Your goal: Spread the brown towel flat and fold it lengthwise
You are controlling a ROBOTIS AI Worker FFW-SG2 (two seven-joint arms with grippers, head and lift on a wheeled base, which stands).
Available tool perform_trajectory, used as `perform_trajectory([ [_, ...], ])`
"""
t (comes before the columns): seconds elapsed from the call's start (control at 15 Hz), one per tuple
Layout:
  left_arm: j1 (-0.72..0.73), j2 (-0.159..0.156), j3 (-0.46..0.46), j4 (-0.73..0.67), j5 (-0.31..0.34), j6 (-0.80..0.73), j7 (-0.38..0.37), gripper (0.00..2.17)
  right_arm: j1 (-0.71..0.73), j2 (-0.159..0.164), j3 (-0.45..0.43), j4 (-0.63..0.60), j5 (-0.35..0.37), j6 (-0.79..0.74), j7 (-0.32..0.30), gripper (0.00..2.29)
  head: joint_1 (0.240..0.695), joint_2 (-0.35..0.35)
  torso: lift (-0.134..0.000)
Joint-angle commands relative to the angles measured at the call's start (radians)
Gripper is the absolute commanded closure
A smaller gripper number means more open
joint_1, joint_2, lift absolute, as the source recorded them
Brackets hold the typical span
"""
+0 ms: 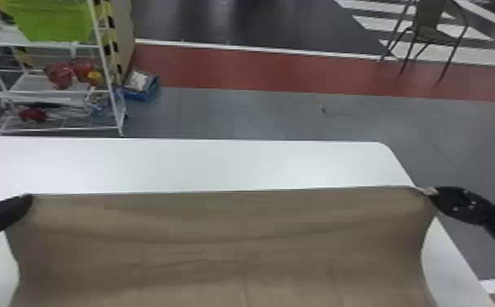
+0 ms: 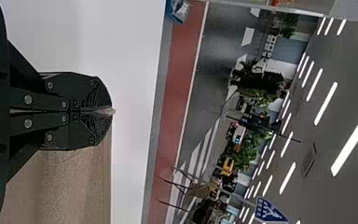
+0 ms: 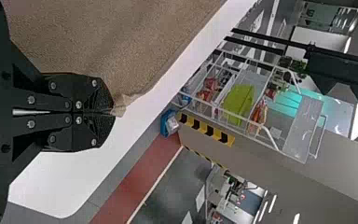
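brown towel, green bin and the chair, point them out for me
Brown towel [image 1: 226,249]: head view, the middle of its hanging cloth.
Green bin [image 1: 52,20]: head view, its front side, on the shelf rack.
Chair [image 1: 428,18]: head view, its backrest, at the upper right.

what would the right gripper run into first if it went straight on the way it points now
The brown towel, whose corner is pinched in the jaws of the right gripper. Past that, the way looks free over the white table toward the shelf rack, though depth is unclear.
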Motion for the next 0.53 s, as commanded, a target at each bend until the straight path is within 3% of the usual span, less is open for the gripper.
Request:
perform_trajectory([
  [0.0,-0.007,-0.002,-0.004,-0.007,0.001,0.007,0.003,1.45,-0.007,0.000,0.000,-0.004,-0.004,0.009,0.003,1.48,0.695,-0.167,-0.123],
  [0.27,0.009,-0.013,0.001,-0.027,0.036,-0.002,-0.009,1.45,0.014,0.000,-0.016,-0.024,-0.028,-0.009,0.003,1.47,0.695,-0.172,-0.123],
  [0.47,-0.020,-0.012,-0.007,-0.001,0.021,-0.002,0.003,1.45,0.004,-0.008,-0.014,0.001,-0.013,-0.037,0.003,1.47,0.695,-0.184,-0.123],
])
